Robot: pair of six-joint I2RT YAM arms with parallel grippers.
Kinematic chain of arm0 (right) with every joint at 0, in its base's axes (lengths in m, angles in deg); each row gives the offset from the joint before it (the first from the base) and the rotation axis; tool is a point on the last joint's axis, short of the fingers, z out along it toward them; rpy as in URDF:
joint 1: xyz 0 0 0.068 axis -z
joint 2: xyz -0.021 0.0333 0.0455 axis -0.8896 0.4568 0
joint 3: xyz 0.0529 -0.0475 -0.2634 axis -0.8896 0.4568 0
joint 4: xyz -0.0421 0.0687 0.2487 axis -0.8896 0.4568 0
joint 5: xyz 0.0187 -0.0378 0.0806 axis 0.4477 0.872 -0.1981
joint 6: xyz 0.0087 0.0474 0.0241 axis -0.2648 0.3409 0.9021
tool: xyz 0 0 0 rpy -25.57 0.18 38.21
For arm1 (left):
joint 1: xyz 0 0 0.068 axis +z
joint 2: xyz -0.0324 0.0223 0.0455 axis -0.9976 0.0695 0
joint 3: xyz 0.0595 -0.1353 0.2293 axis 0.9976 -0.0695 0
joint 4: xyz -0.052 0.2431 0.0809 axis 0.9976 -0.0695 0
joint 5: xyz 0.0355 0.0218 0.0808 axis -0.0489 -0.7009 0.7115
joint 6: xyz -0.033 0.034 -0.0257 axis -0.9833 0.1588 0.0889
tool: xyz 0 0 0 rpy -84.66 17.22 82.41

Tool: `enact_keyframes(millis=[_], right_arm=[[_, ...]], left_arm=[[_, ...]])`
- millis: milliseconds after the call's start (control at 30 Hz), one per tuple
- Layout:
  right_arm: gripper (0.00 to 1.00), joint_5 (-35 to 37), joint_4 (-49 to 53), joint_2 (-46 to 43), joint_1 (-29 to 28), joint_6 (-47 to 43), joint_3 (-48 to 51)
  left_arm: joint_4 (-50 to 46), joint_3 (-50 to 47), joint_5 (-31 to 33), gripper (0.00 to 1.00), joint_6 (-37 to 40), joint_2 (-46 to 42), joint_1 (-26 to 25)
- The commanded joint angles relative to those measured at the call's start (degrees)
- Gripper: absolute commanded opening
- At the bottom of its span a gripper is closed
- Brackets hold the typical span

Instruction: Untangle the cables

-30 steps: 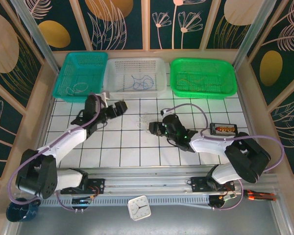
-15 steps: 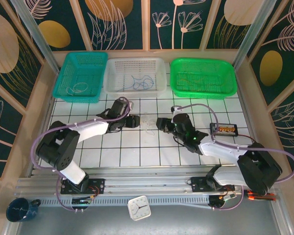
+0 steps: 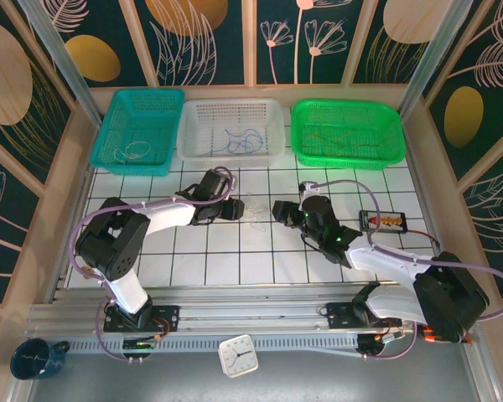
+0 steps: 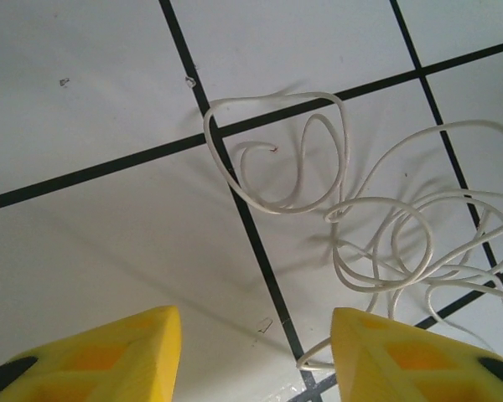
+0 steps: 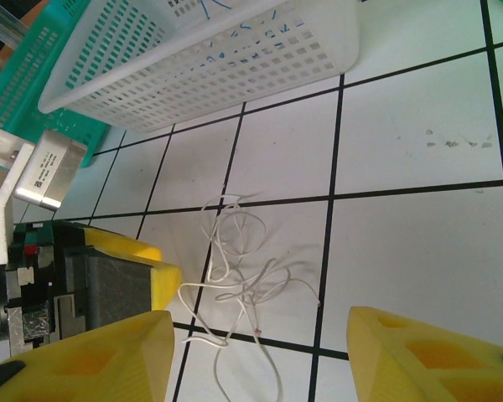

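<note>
1. Cables [image 3: 253, 209]: thin and whitish, looped into one loose tangle. Lying flat on the white tiled table [image 3: 193, 260], between the two grippers and in front of the white basket [image 3: 230, 113].
2. Left gripper [image 3: 233, 208]: low over the tiles, just left of the tangle and pointing at it. In the left wrist view, yellow fingers [image 4: 109, 356] well apart with bare tile between them. Gripping nothing.
3. Same view: tangle spread ahead of the right-hand finger, one bend lying just beside that fingertip. Touching it or not, cannot tell.
4. Right gripper [image 3: 278, 209]: raised on the other side of the tangle, facing the left one. In the right wrist view, yellow fingers [image 5: 92, 360] set wide apart. Holding nothing.
5. Right wrist view: tangle on the tiles ahead of the gap, one strand trailing back toward the space between the fingers. One yellow finger of the left gripper just beside the tangle's far edge.
6. Far edge of the table, three baskets in a row: teal basket [image 3: 117, 126] on the left with a pale wire [image 3: 137, 151], white basket in the middle with a blue wire [image 3: 239, 141], green basket [image 3: 386, 126] on the right with thin yellowish wires [image 3: 344, 134].
</note>
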Motion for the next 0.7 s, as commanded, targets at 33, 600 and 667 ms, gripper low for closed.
enact_keyframes(millis=[33,600,667], right_arm=[[0.57,0.8,-0.1,-1.7,0.4,0.8,0.7],[0.57,-0.4,-1.8,-0.6,0.4,1.2,0.6],[0.57,-0.4,-1.9,-0.6,0.4,1.4,0.7]], left_arm=[[-0.6,-1.0,1.9,0.57,-1.1,-3.4,-0.4],[5.1,-8.0,-4.1,0.55,-3.1,-8.0,-1.5],[5.1,-7.7,-3.7,0.54,-2.3,-7.2,-1.8]])
